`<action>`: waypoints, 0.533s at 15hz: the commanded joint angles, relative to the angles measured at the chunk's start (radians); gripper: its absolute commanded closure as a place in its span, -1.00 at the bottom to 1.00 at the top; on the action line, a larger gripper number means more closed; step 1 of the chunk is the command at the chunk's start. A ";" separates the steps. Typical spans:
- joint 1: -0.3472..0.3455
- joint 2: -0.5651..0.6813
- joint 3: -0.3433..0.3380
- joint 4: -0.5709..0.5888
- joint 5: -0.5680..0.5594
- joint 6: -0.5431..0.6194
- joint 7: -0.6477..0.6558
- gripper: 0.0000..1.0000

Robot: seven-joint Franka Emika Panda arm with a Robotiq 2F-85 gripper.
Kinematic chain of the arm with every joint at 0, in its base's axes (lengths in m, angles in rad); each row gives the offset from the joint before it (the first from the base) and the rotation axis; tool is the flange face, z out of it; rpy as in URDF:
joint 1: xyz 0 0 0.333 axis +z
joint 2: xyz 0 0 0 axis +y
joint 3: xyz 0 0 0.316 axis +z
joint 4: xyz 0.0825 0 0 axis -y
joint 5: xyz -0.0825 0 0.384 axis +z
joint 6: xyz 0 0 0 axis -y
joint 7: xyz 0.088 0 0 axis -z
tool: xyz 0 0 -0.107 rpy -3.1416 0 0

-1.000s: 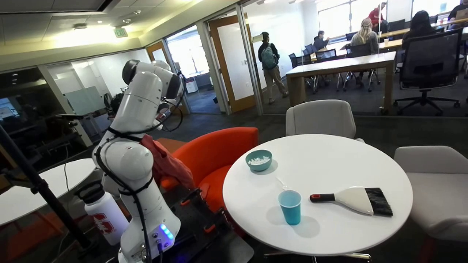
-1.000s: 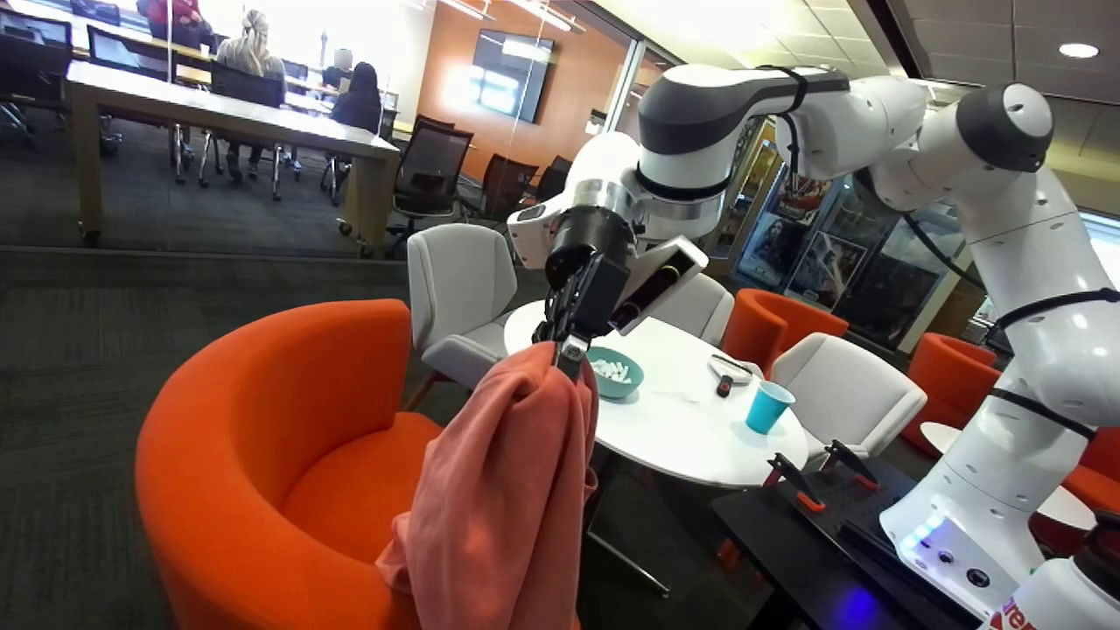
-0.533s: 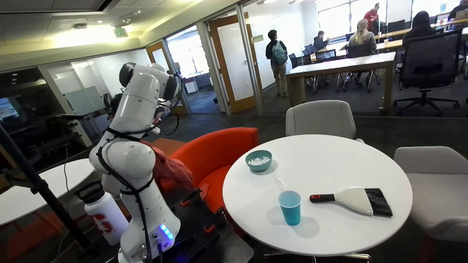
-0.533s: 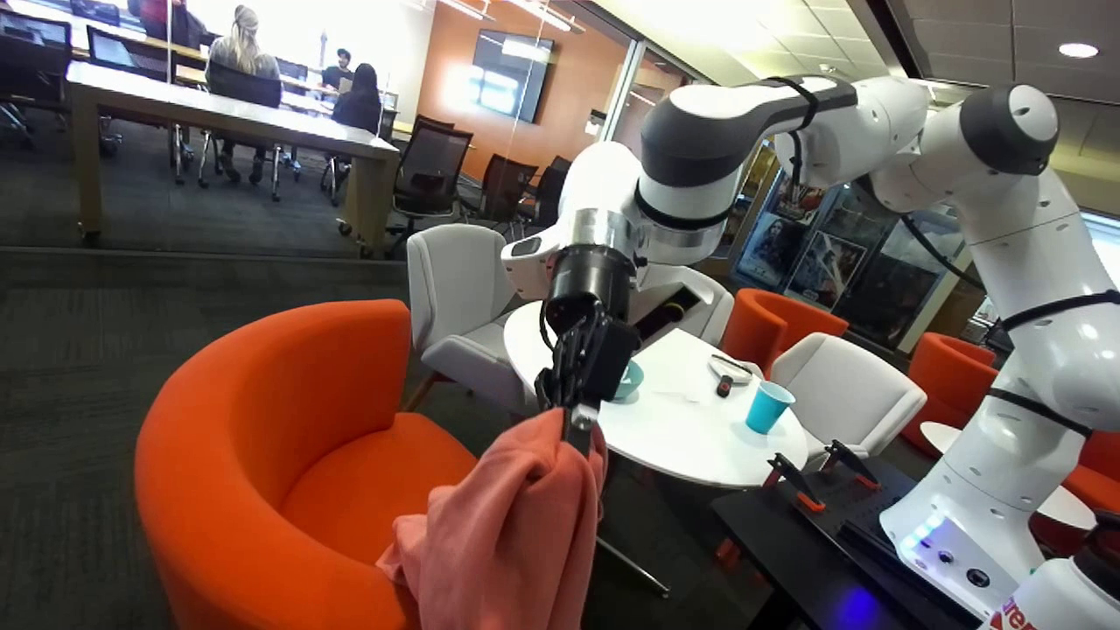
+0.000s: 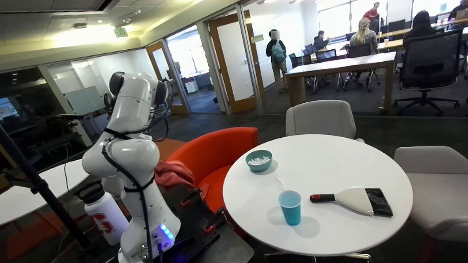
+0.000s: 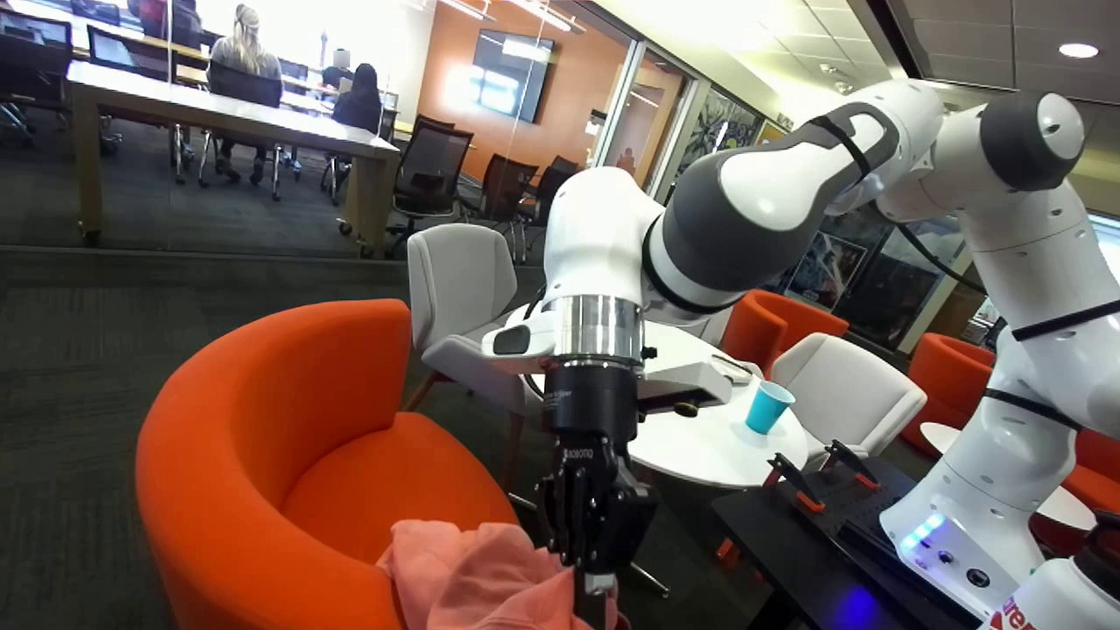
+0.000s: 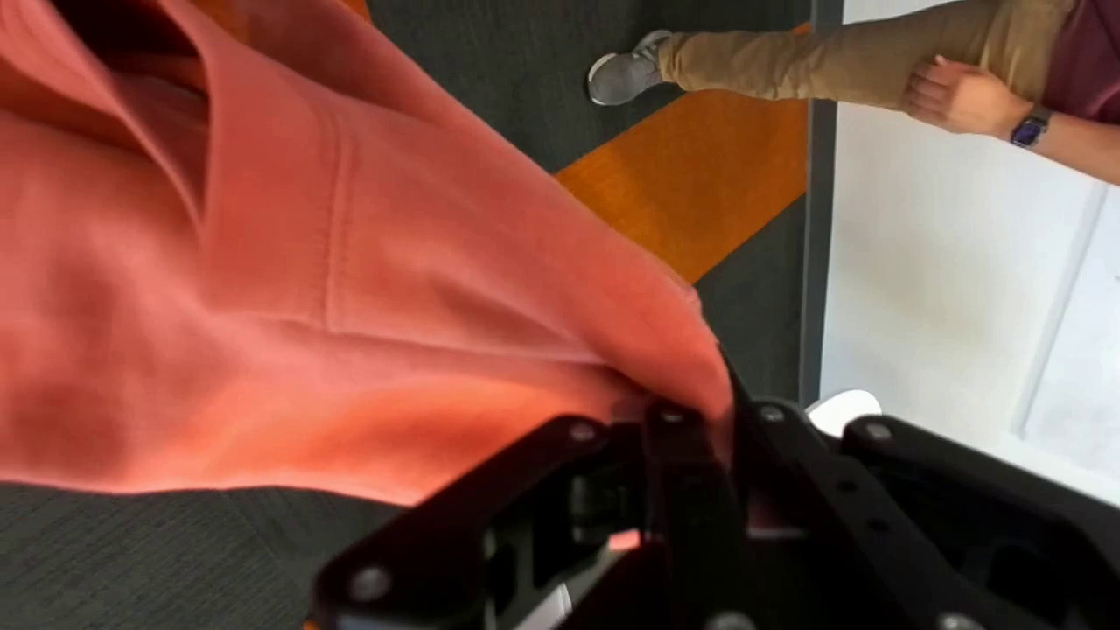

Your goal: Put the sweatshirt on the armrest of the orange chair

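The salmon-pink sweatshirt [image 6: 477, 573] lies bunched over the near armrest end of the orange chair [image 6: 227, 437], its lower part cut off by the frame edge. In an exterior view the sweatshirt [image 5: 174, 174] shows partly behind the arm, beside the orange chair [image 5: 223, 144]. My gripper [image 6: 595, 599] points down at the sweatshirt's right side, low beside the armrest. In the wrist view the sweatshirt [image 7: 350, 254] stretches from the left into my gripper [image 7: 704, 420], whose fingers are closed on a fold of it. The gripper is hidden behind the arm in an exterior view.
A round white table [image 5: 347, 157] stands beside the chair with a teal bowl [image 5: 260, 167], a blue cup [image 5: 291, 212] and a brush [image 5: 354, 201]. A grey chair [image 6: 464, 271] stands behind. A person's leg [image 7: 787, 66] shows in the wrist view.
My gripper has moved down, still holding the sweatshirt. The sweatshirt has sunk from hanging tall to a low bunch at the armrest. The chair has not moved.
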 commanded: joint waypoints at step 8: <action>0.077 0.139 -0.088 0.253 -0.057 -0.074 0.040 -0.26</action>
